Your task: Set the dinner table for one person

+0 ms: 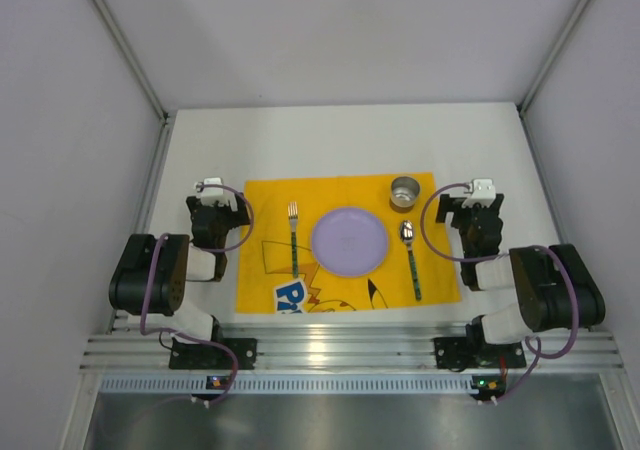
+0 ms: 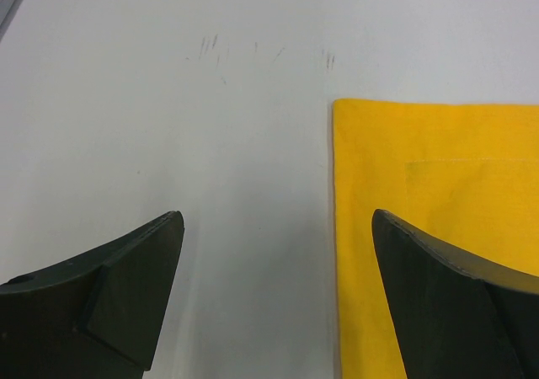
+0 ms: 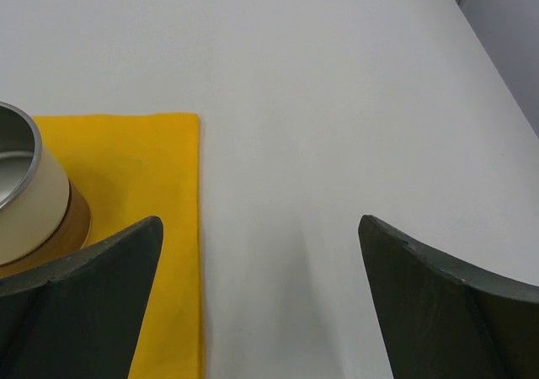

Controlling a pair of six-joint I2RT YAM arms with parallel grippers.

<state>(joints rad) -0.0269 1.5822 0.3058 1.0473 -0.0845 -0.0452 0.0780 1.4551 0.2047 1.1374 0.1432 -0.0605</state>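
Sitting on the far right corner of the yellow cartoon-printed cloth mat (image 1: 262, 200), a small round metal cup (image 1: 405, 192) is showing its steel inside. A round lilac plate (image 1: 349, 241) is lying bare at the mat's middle. The plain white matte tabletop (image 1: 330, 140) is spreading under and around the mat, bearing faint grey scratches past the mat's far left corner. The left claw (image 2: 274, 227) is hanging spread over the mat's left edge and the right claw (image 3: 261, 227) spread over its right edge, neither pinching anything.

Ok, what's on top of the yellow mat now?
Purple plate centred, fork left of it, spoon right, metal cup beyond the spoon. The plate covers part of the print on the mat.
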